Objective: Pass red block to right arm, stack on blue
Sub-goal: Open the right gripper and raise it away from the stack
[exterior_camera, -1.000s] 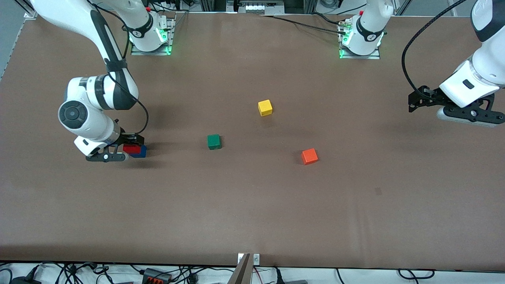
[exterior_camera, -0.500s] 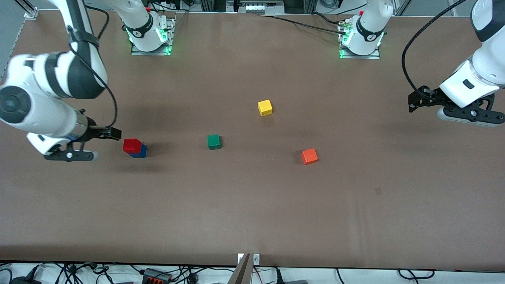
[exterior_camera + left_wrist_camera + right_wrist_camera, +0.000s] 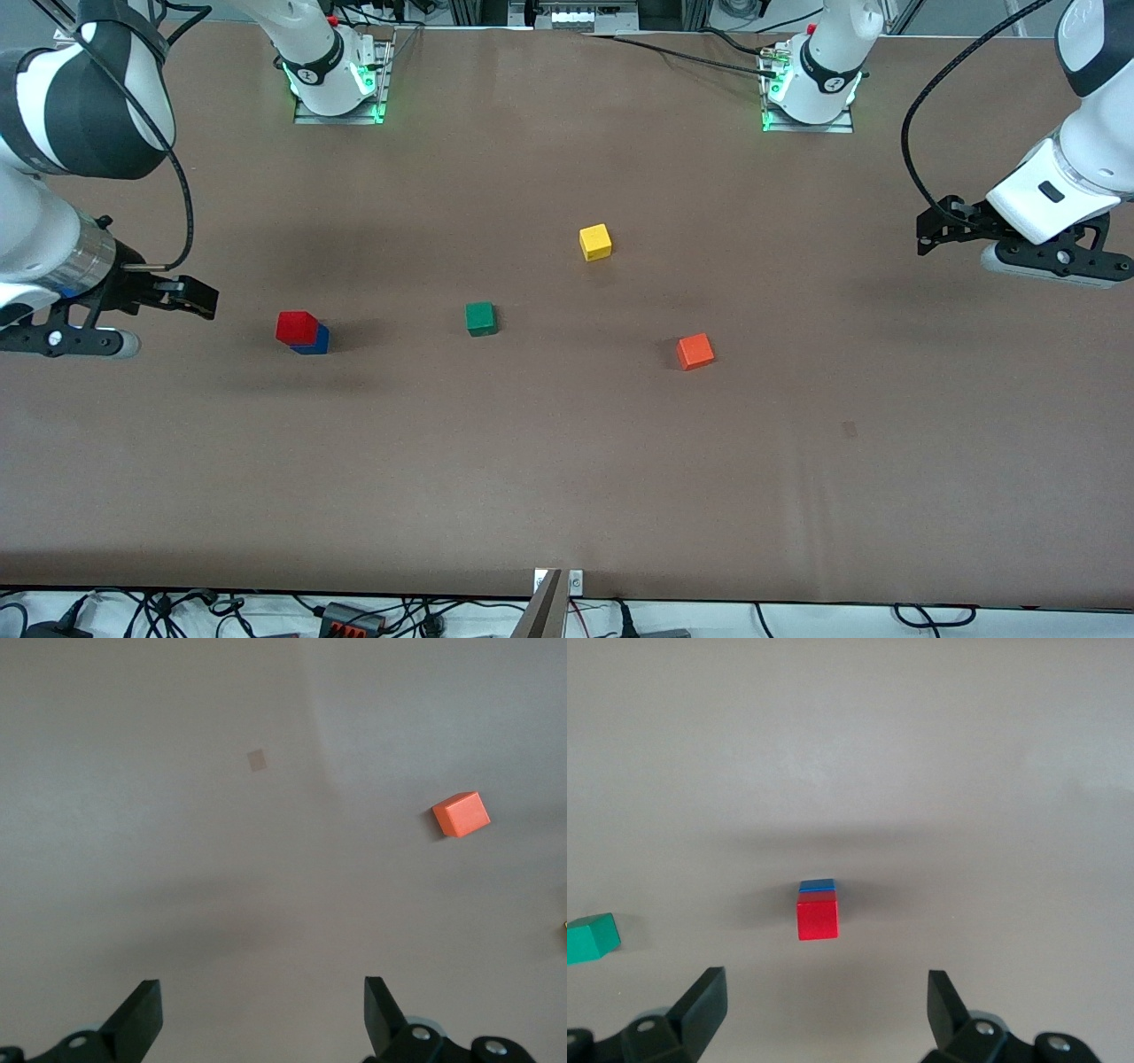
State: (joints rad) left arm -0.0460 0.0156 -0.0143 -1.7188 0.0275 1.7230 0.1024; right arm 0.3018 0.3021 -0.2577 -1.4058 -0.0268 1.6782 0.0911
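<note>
Two-arm block stacking, viewed across the brown table (image 3: 567, 496). The red block (image 3: 296, 326) sits on the blue block (image 3: 314, 340) toward the right arm's end of the table; in the front view it appears slightly offset from the blue cube, and in the right wrist view only a thin strip of blue shows past the red top. By the look of it, the stack called for is already made.

The right gripper (image 3: 124, 315) hangs in the air near the table's edge at its own end, well apart from the stack, its fingers spread wide and holding nothing; the right wrist view frames the stack between its two fingertips (image 3: 700, 1001). The left gripper (image 3: 1010, 241) waits above the table at the left arm's end, likewise spread and empty, as its wrist view shows.

Three cubes lie untouched: a green block (image 3: 480, 318) beside the stack toward the middle, a yellow block (image 3: 595, 241) farther from the front camera, and an orange-red block (image 3: 695, 351) toward the left arm's end.

Handling, as a judgement: the red block looks rigid, light and smooth-faced, probably painted wood or plastic, so it should neither deform nor break, though it may slide on the blue cube if nudged. Any regrasp is best taken across two opposite vertical faces, at mid-height, with the fingers clear of the cube below.
</note>
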